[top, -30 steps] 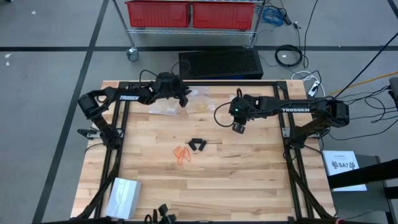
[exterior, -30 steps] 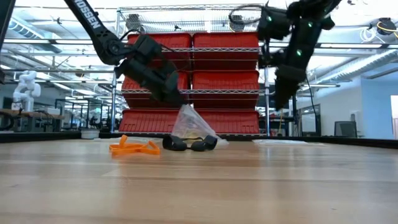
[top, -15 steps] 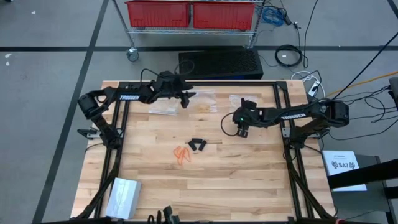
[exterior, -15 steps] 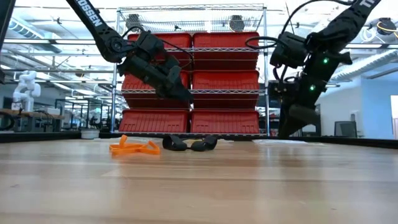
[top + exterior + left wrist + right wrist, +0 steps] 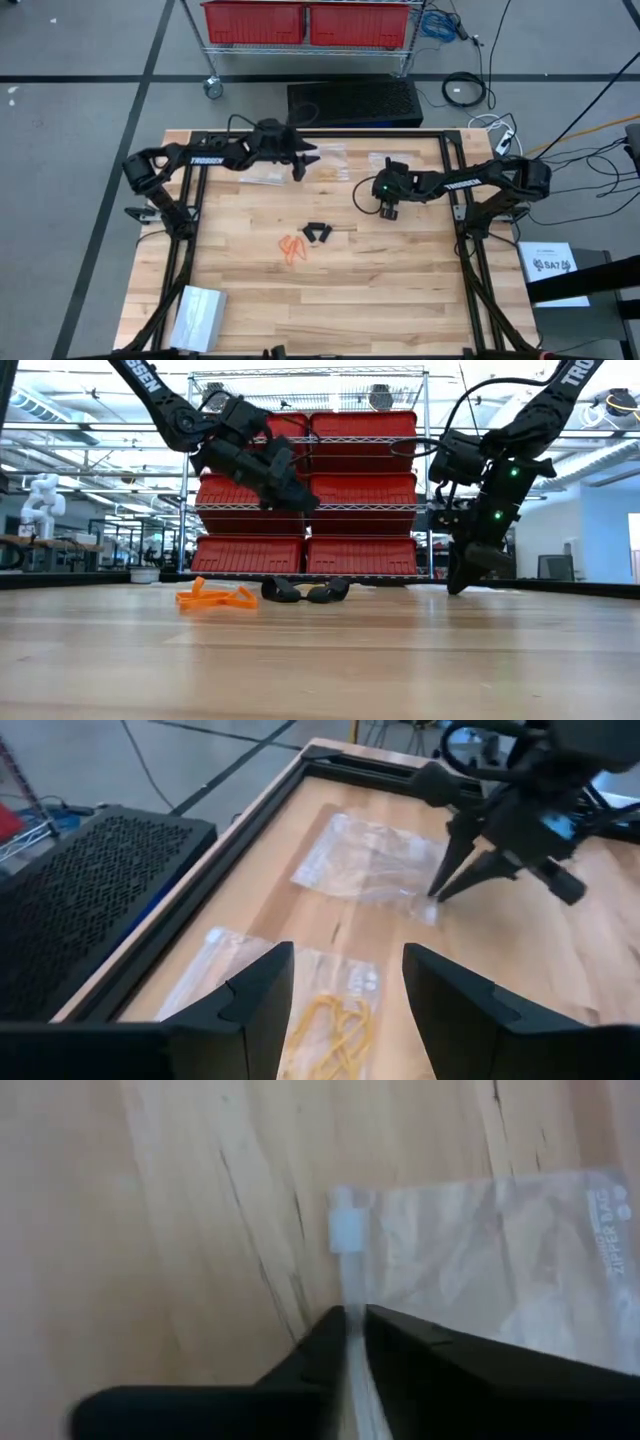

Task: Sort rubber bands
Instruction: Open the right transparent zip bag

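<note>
Orange rubber bands (image 5: 292,247) and black rubber bands (image 5: 318,233) lie loose on the middle of the table, also in the low view as orange (image 5: 215,597) and black (image 5: 305,592) clusters. Pale tan rubber bands (image 5: 335,1020) lie inside a clear bag (image 5: 290,975) flat on the table. My left gripper (image 5: 345,970) hovers open above that bag, near the far edge (image 5: 305,158). My right gripper (image 5: 387,208) is down at the table, shut on the edge of another clear zipper bag (image 5: 370,870). My right gripper pinches the zipper bag's closure edge (image 5: 349,1295) between its two fingers, a little way from the white slider (image 5: 345,1230). The fingers slant down from the table's right side and lie along that edge. The bag (image 5: 500,1270) lies flat on the table.
A third clear bag (image 5: 268,172) lies near the far left. A white packet (image 5: 198,315) sits at the near left corner. The black frame rail (image 5: 200,910) runs along the far edge. Red bins on a wire cart (image 5: 310,490) stand beyond the table.
My left gripper has opened and let go of a clear bag that hung below it; the bag has dropped flat onto the table, and the gripper has risen a little. My right gripper has come down to the table and shut on the zipper bag's edge.
</note>
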`<action>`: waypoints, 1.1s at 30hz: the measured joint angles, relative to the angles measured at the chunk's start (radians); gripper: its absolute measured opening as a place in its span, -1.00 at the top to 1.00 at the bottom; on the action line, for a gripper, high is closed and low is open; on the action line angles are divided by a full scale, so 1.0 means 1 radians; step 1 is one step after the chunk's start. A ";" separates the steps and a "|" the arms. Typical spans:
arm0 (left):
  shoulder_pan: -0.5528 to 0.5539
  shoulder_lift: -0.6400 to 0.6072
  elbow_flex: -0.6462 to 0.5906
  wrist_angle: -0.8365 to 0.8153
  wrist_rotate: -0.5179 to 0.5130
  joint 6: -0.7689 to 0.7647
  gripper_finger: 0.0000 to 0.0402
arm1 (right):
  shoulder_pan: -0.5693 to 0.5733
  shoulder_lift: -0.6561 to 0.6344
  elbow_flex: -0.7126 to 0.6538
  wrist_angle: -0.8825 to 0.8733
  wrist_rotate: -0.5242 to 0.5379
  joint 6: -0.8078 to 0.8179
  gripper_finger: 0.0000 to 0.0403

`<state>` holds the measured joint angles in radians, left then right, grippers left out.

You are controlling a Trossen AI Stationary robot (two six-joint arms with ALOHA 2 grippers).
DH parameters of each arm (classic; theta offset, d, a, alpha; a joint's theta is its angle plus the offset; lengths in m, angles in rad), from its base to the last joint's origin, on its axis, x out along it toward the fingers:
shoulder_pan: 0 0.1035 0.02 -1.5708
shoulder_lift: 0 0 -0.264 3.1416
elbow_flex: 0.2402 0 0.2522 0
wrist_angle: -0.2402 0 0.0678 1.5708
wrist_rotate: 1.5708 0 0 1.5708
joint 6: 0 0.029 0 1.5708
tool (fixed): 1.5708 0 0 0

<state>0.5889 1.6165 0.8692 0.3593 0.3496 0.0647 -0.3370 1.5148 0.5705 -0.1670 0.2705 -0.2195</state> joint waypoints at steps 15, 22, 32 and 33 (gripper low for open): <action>-0.132 -0.050 0.000 -0.006 0.084 0.134 0.03 | 0.052 -0.206 0.261 -0.359 -0.342 0.182 1.00; -0.244 -0.050 0.023 -0.002 0.073 0.143 0.03 | 0.129 -0.244 0.413 -0.424 -0.355 0.234 1.00; -0.315 -0.049 0.112 -0.094 0.040 0.108 0.03 | 0.198 -0.239 0.480 -0.429 -0.344 0.235 1.00; -0.320 -0.049 0.120 -0.116 0.039 0.106 0.03 | 0.201 -0.239 0.482 -0.426 -0.341 0.235 1.00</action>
<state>0.2690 1.5677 0.9891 0.2428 0.3889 0.1707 -0.1359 1.2756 1.0524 -0.5933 -0.0701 0.0151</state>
